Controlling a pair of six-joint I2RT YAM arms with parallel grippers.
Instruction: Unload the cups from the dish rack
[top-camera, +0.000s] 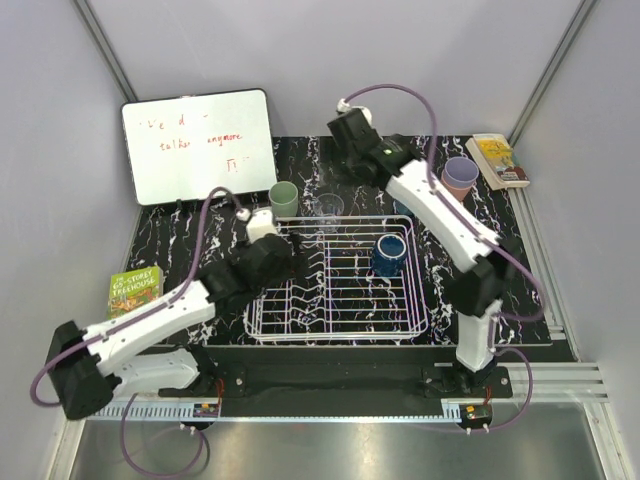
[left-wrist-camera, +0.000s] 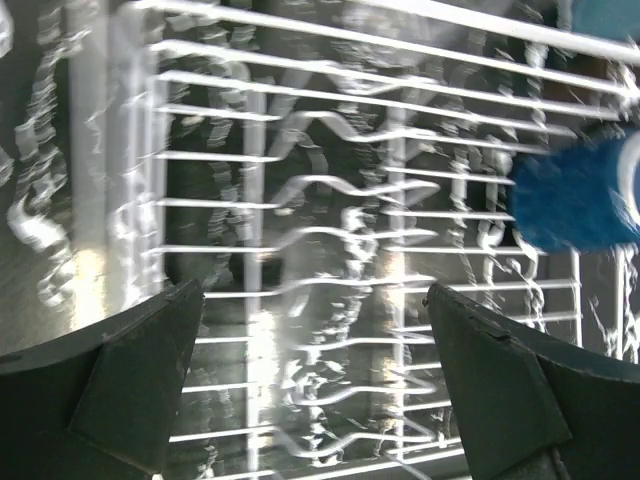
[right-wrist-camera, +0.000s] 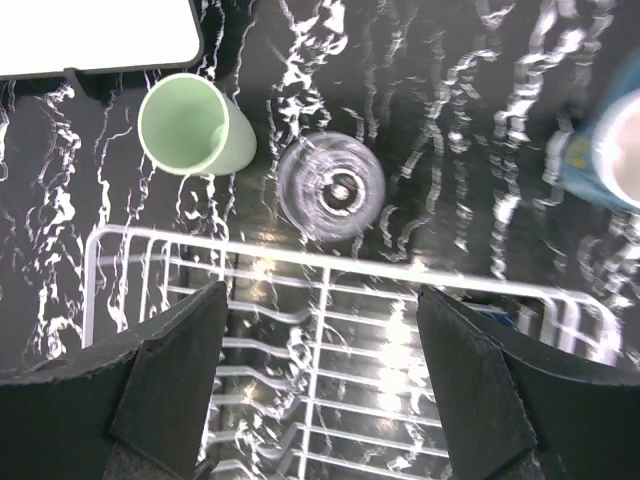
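The dish rack (top-camera: 340, 285) stands in the middle of the worktop (top-camera: 165, 250), close to its front edge. I can see only one cup inside it, the dark blue cup (top-camera: 389, 255), in the right part of the rack. The pale green cup (top-camera: 284, 199) and the clear glass (top-camera: 330, 209) are already out, just behind the rack toward the far edge. The lavender cup (top-camera: 460, 176) is near the far right corner.

The left gripper (left-wrist-camera: 315, 295) hovers over the left part of the rack, fingers apart and empty. The right gripper (right-wrist-camera: 320, 300) hangs above the rack's far rim, also with fingers apart and empty.

I judge that the blue cup is the step in hand. The next move calls for one gripper to reach it, take its wall and lift it free of the prongs.
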